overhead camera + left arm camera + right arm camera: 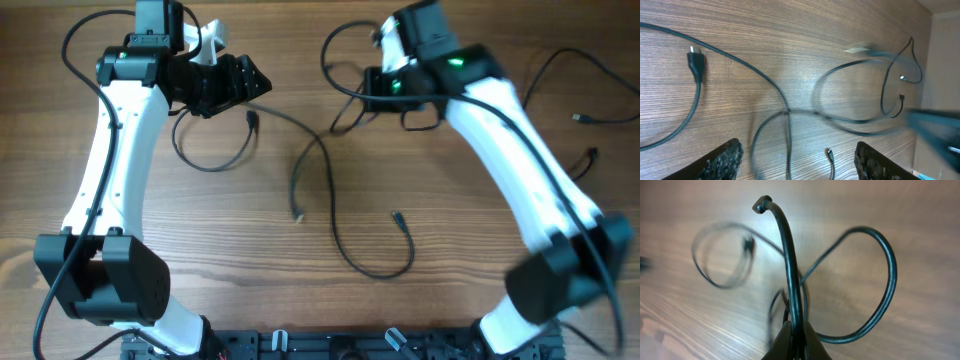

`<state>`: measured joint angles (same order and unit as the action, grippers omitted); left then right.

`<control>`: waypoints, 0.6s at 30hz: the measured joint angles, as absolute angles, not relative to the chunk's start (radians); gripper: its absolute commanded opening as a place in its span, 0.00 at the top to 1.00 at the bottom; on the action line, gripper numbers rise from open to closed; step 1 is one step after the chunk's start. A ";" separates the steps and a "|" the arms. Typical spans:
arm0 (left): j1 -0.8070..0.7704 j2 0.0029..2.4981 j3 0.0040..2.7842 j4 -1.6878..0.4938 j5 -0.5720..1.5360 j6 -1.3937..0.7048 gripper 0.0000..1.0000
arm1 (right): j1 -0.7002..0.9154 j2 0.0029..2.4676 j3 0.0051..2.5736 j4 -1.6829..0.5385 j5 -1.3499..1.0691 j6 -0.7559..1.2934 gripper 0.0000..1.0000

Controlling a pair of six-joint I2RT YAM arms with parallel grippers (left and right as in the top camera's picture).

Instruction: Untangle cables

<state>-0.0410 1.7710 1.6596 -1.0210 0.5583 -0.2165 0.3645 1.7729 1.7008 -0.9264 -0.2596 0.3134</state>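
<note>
Cables point(330, 205): thin black cords, crossed loosely mid wooden table point(220, 260), plug ends scattered. Right gripper point(796, 332): pressed together, pinching one cable below its plug. Left gripper point(797, 162): spread, empty, near crossing. Move pinched strand quickly; draw clear of crossing, avoiding snags.

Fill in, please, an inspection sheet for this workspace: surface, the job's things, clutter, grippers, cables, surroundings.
Surface: wooden table, bare wood grain.
Job's things: thin black cables lying in loose loops mid-table, crossing each other; two more plug ends near the right edge.
Clutter: nothing seen.
Grippers: left gripper fingers open, above the table, holding nothing; right gripper fingers shut on one cable.
Cables: thick black arm wires run along both arms.
Surroundings: black mounting rail at the near edge.
</note>
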 measured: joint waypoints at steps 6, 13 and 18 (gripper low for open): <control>-0.041 1.771 1.660 -1.021 0.558 -0.216 0.25 | 0.363 1.601 1.708 -0.890 -0.193 0.305 0.96; -0.041 1.771 1.660 -1.022 0.547 -0.216 0.25 | 0.302 1.450 1.708 -0.874 -0.181 0.364 0.96; -0.041 1.771 1.660 -1.025 0.547 -0.216 0.25 | 0.194 1.371 1.708 -0.876 -0.178 0.381 0.96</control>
